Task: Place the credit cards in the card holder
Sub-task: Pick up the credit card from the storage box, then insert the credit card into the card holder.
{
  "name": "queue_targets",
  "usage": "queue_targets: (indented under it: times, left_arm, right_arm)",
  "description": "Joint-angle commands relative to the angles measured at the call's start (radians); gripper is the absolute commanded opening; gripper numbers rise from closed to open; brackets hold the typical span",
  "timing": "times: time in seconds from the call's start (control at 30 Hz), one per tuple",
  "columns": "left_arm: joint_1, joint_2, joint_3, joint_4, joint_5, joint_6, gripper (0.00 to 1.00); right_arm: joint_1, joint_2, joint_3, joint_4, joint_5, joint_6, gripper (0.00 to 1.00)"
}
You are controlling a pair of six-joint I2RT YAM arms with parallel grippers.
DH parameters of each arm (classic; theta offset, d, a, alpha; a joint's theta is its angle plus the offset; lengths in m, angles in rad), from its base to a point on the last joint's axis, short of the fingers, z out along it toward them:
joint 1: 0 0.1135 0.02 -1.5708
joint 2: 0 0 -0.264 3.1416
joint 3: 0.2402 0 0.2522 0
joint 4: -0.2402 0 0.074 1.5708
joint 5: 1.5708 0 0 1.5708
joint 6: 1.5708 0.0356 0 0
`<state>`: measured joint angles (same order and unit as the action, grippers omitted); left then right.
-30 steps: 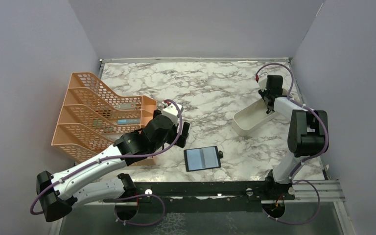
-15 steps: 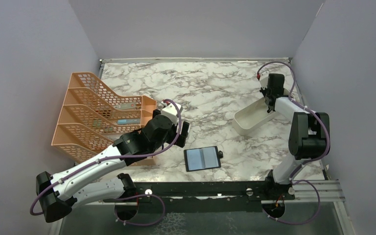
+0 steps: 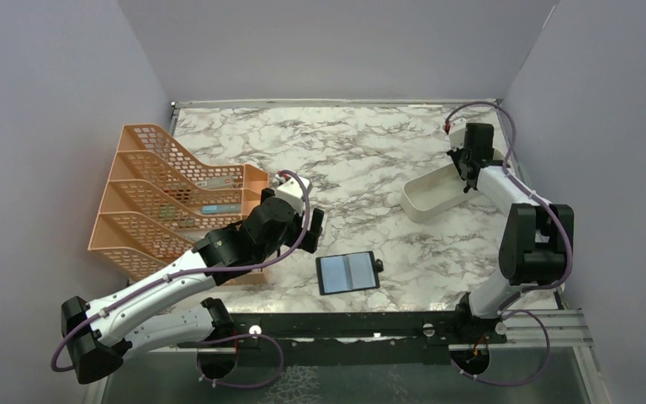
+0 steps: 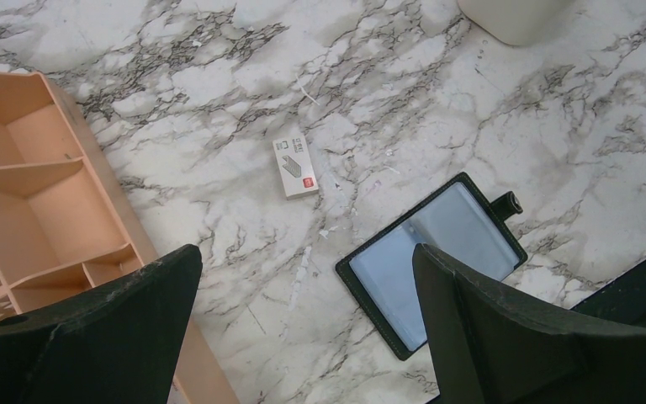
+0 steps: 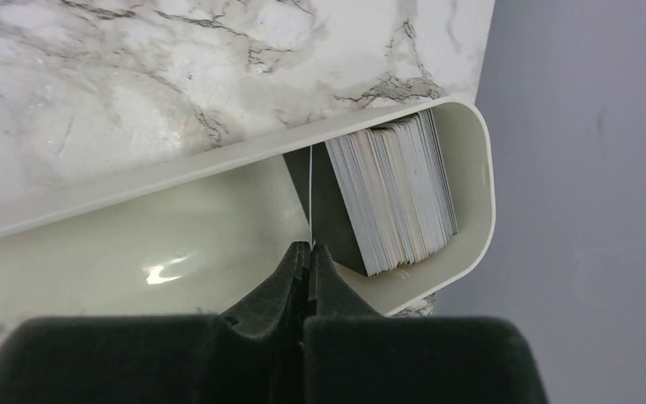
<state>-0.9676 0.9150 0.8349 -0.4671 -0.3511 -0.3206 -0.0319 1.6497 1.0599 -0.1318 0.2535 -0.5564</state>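
Now closed, right fingers (image 5: pixel 284 286) pinching a credit card (image 5: pixel 311 194), in tray (image 5: pixel 219 164).

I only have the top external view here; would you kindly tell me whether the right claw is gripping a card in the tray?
Observer: Yes; the right wrist view shows the right claw shut on one thin card, seen edge-on.
Operator: Are more cards left there?
Observer: A tight stack of cards stands on edge at the rounded end of the white tray.
Operator: Is anything near the card holder hidden from me?
Observer: A small white piece with a red mark lies on the marble table, apart from it.
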Motion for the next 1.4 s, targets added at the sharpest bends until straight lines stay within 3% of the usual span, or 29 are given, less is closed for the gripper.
queue_targets:
  times: [0.0,0.3,0.47,0.6,0.73,1.1,1.23,1.37]
  left_arm:
    - [0.006,-0.017,0.004,-0.002,-0.002,-0.009,0.99]
    - [0.006,-0.011,-0.017,-0.004,0.023,-0.068,0.99]
    - [0.006,0.008,-0.032,-0.005,0.049,-0.126,0.99]
    - [0.006,0.021,-0.039,0.001,0.109,-0.149,0.96]
    - [0.008,0.046,-0.043,0.002,0.152,-0.180,0.87]
    - [0.007,0.135,-0.091,0.062,0.262,-0.263,0.65]
    - [0.006,0.156,-0.124,0.113,0.291,-0.286,0.48]
    - [0.006,0.172,-0.178,0.197,0.332,-0.320,0.23]
  right_arm:
    - [0.013,-0.067,0.051,-0.130,-0.110,0.095,0.01]
    - [0.090,-0.131,0.128,-0.275,-0.074,0.265,0.01]
    - [0.109,-0.151,0.221,-0.386,-0.027,0.459,0.01]
    - [0.110,-0.168,0.305,-0.492,-0.185,0.616,0.01]
    - [0.112,-0.215,0.277,-0.492,-0.434,0.709,0.01]
    - [0.136,-0.340,0.014,-0.346,-0.890,0.984,0.01]
    - [0.168,-0.390,-0.122,-0.250,-0.968,1.063,0.01]
    - [0.214,-0.417,-0.244,-0.175,-1.017,1.135,0.01]
